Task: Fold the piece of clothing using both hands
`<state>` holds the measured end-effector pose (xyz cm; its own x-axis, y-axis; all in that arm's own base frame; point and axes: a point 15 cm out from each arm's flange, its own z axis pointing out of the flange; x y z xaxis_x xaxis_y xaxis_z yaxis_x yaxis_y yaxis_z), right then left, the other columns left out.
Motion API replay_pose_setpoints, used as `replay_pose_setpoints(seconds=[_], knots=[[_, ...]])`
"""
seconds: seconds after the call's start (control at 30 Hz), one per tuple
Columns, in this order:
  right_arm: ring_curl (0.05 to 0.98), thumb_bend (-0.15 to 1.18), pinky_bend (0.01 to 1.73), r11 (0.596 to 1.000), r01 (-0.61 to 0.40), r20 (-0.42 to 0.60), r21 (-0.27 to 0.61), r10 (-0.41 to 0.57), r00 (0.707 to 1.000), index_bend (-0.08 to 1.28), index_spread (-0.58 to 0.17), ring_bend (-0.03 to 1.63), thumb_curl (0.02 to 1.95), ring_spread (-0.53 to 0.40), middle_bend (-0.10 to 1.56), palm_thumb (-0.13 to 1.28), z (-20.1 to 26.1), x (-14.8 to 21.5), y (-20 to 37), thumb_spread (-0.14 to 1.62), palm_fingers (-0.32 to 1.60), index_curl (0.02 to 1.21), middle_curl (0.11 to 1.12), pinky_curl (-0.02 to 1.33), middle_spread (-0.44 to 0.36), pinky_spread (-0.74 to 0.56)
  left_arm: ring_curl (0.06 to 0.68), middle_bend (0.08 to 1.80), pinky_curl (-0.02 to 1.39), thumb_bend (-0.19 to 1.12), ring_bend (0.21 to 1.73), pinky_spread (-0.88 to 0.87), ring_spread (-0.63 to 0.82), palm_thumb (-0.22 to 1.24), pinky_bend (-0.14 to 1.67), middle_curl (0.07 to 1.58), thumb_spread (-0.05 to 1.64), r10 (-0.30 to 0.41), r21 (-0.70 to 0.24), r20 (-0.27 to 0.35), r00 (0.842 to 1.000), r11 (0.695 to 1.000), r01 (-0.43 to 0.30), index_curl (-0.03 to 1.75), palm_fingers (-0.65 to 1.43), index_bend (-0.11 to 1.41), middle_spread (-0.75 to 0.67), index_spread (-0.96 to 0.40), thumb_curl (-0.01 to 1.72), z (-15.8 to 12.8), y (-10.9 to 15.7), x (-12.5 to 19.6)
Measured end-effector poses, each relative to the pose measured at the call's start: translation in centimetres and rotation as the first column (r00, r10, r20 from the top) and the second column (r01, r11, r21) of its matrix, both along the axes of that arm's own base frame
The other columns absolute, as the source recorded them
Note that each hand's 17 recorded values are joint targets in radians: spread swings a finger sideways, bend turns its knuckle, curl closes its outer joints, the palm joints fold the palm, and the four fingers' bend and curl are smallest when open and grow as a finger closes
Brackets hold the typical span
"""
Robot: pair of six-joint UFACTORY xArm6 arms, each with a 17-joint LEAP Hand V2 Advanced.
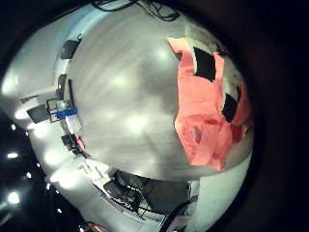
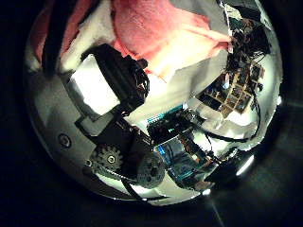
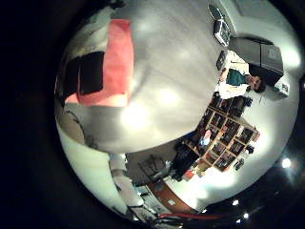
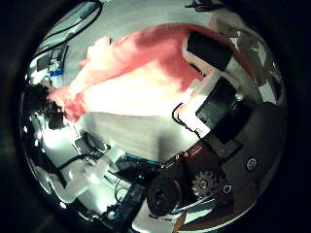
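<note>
**Op A:** Left little-finger cam first, what did you get?

**Op B:** I saw the clothing [image 1: 205, 121] lying on the table [image 1: 126, 97], close under the left hand [image 1: 205, 64]. Dark fingers [image 1: 232, 102] crossed over the cloth near one edge. The fabric looked rumpled and bunched at the end farthest from those fingers. The rest of the tabletop beside the palm was bare.

**Op A:** Pinching or flat?

**Op B:** Couldn't tell from that cam. In the left thumb cam the cloth [image 2: 166, 33] sat right by the palm, w/ the hand's block-shaped thumb parts [image 2: 109, 83] just beside its edge. One dark finger [image 2: 55, 38] lay across the fabric. I saw no fold of cloth caught betw. the tips, so I logged the grip as unclear.

**Op A:** Right side?

**Op B:** In the right little-finger cam the garment [image 3: 116, 59] lay flat on the table [image 3: 167, 91], w/ a dark finger [image 3: 86, 72] of the right hand over it. The tip contact was hidden. In the right thumb cam the cloth [image 4: 136, 66] spread out away from the palm and creased toward its far end. The right hand [image 4: 219, 105] had fingers [image 4: 209, 49] at the cloth's near edge, touching or just above it. I couldn't tell whether they were spread or clamped.
</note>
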<state>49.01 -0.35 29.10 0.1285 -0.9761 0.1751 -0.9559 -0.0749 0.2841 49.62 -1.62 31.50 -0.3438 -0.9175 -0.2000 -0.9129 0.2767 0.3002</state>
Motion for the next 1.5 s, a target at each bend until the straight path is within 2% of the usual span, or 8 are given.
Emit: replay_pose_setpoints(seconds=[0.47, 0.73, 0.9, 1.0, 1.1, 1.17, 1.37, 1.5], knots=[[0.906, -0.01, 1.22, 1.000, 0.027, 0.018, -0.004, -0.027, 0.999, 0.92, -0.380, 1.32, 0.59, -0.273, 1.11, 0.95, -5.7, 3.7, -0.8, 1.29, 0.93, 1.10, 1.09, 0.97, -0.259, -0.26, 0.564, 0.91, 1.04, -0.01, 1.21, -0.88, -0.46, 0.62, 0.24, 1.00, 1.41, 0.065, -0.007, 0.084, 0.994, 0.998, -0.065, 1.20, 1.00, 0.42, -0.53, -0.73, 0.37, -4.6, 0.6, 4.4], [0.890, -0.02, 1.20, 0.998, 0.061, 0.041, 0.011, -0.061, 0.997, 0.87, -0.388, 1.30, 0.51, -0.281, 1.09, 0.83, -6.6, 4.5, -1.8, 1.34, 0.89, 1.08, 1.07, 0.97, -0.260, -0.28, 0.569, 0.92, 1.05, -0.01, 1.21, -0.86, -0.47, 0.57, 0.18, 1.01, 1.42, 0.135, -0.061, 0.109, 0.985, 0.990, -0.129, 1.21, 0.92, 0.41, -0.54, -0.72, 0.35, -5.3, 0.8, 5.2], [0.832, -0.02, 1.16, 0.991, 0.109, 0.041, 0.071, -0.112, 0.993, 0.50, -0.388, 1.35, 0.43, -0.283, 0.94, 0.75, -7.3, 4.8, -2.3, 1.40, 0.68, 0.98, 0.98, 0.91, -0.254, -0.35, 0.564, 0.92, 1.07, -0.01, 1.17, -0.82, -0.48, 0.53, 0.17, 1.00, 1.42, 0.176, -0.102, 0.127, 0.976, 0.981, -0.164, 1.19, 0.76, 0.36, -0.54, -0.70, 0.33, -5.7, 0.8, 5.8], [0.792, -0.02, 1.17, 0.983, 0.137, 0.089, 0.121, -0.149, 0.985, 0.23, -0.370, 1.35, 0.39, -0.283, 0.83, 0.70, -6.9, 5.9, -2.8, 1.43, 0.47, 0.88, 0.93, 0.87, -0.241, -0.41, 0.553, 0.89, 1.09, -0.01, 1.08, -0.75, -0.46, 0.51, 0.16, 0.98, 1.43, 0.200, -0.107, 0.145, 0.969, 0.977, -0.186, 1.15, 0.52, 0.30, -0.52, -0.66, 0.32, -5.6, 1.6, 6.3], [0.749, -0.02, 1.14, 0.974, 0.156, 0.157, 0.162, -0.182, 0.971, 0.15, -0.367, 1.30, 0.36, -0.279, 0.74, 0.66, -4.8, 6.9, -3.4, 1.45, 0.36, 0.80, 0.89, 0.84, -0.227, -0.42, 0.536, 0.74, 1.11, -0.02, 1.02, -0.66, -0.40, 0.48, 0.17, 0.94, 1.43, 0.226, -0.113, 0.166, 0.960, 0.971, -0.210, 1.11, 0.26, 0.23, -0.46, -0.58, 0.31, -5.2, 2.4, 6.6], [0.712, -0.02, 1.07, 0.970, 0.157, 0.210, 0.184, -0.195, 0.958, 0.17, -0.353, 1.24, 0.33, -0.265, 0.67, 0.60, -3.0, 7.6, -3.5, 1.45, 0.26, 0.75, 0.85, 0.81, -0.205, -0.40, 0.513, 0.59, 1.12, -0.01, 0.96, -0.54, -0.30, 0.45, 0.18, 0.89, 1.43, 0.241, -0.122, 0.193, 0.951, 0.968, -0.221, 1.08, 0.13, 0.21, -0.36, -0.49, 0.30, -4.4, 3.1, 7.0], [0.638, -0.01, 0.87, 0.968, 0.146, 0.284, 0.205, -0.202, 0.937, 0.20, -0.332, 1.14, 0.29, -0.242, 0.62, 0.53, 1.1, 6.9, -4.0, 1.45, 0.21, 0.67, 0.78, 0.74, -0.163, -0.29, 0.441, 0.29, 1.08, -0.02, 0.84, -0.19, 0.01, 0.34, 0.19, 0.72, 1.40, 0.263, -0.176, 0.276, 0.924, 0.959, -0.221, 0.93, -0.01, 0.16, -0.04, -0.25, 0.27, 0.2, 3.4, 7.0], [0.614, -0.01, 0.78, 0.968, 0.144, 0.302, 0.205, -0.202, 0.932, 0.20, -0.322, 1.10, 0.28, -0.235, 0.60, 0.51, 3.2, 4.8, -5.3, 1.44, 0.21, 0.64, 0.75, 0.70, -0.149, -0.23, 0.402, 0.22, 1.01, -0.02, 0.79, 0.03, 0.15, 0.30, 0.19, 0.63, 1.38, 0.244, -0.239, 0.302, 0.922, 0.955, -0.174, 0.83, -0.01, 0.15, 0.09, -0.14, 0.26, 3.3, 1.4, 5.3]])
